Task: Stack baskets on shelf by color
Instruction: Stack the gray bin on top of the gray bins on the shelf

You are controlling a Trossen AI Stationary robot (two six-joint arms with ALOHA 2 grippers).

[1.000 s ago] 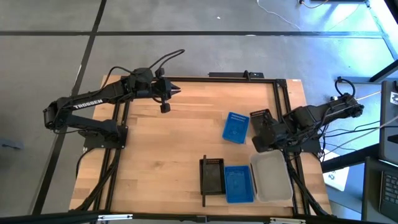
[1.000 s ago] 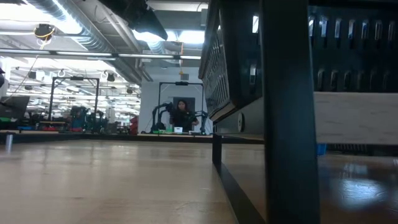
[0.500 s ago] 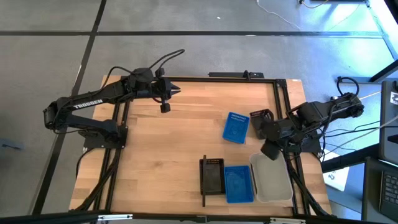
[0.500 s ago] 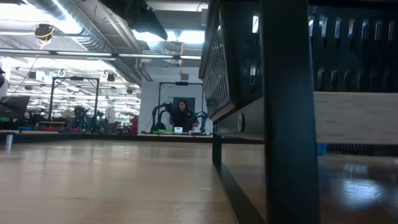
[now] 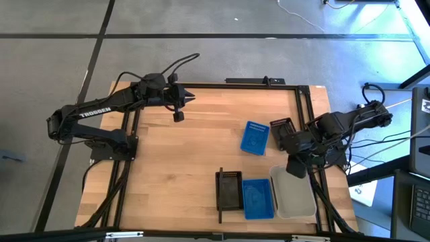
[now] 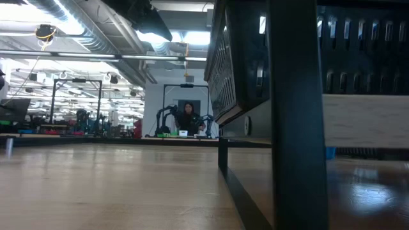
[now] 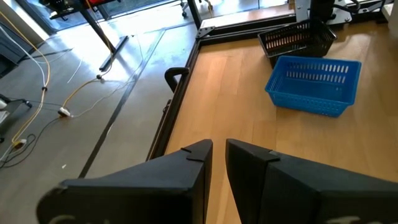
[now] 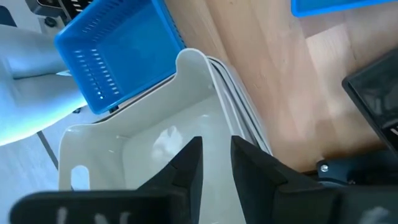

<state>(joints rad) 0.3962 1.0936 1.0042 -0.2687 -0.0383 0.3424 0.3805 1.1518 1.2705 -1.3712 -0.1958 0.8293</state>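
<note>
The translucent white rectangular plastic baskets (image 5: 293, 191), nested at the worktop's near right corner, look light, thin-walled and slippery, so pinch a rim beneath your right end effector (image 5: 296, 166), whose fingers stand slightly apart, empty.

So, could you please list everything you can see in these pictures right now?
white baskets: nested stack, count unclear, translucent white, right end of the row on the shelf
blue baskets: one or more in the middle of that row; one loose on the table farther back
black baskets: one or more at the row's left end by the upright bar; one loose beside the loose blue one
shelf: one, pale wood, black bar, near edge of the table
table: one, wooden, black frame
person: one, far back in the room
left gripper: far left edge of the table, fingers slightly apart, empty
right gripper: over the white stack, fingers slightly apart, empty
</note>
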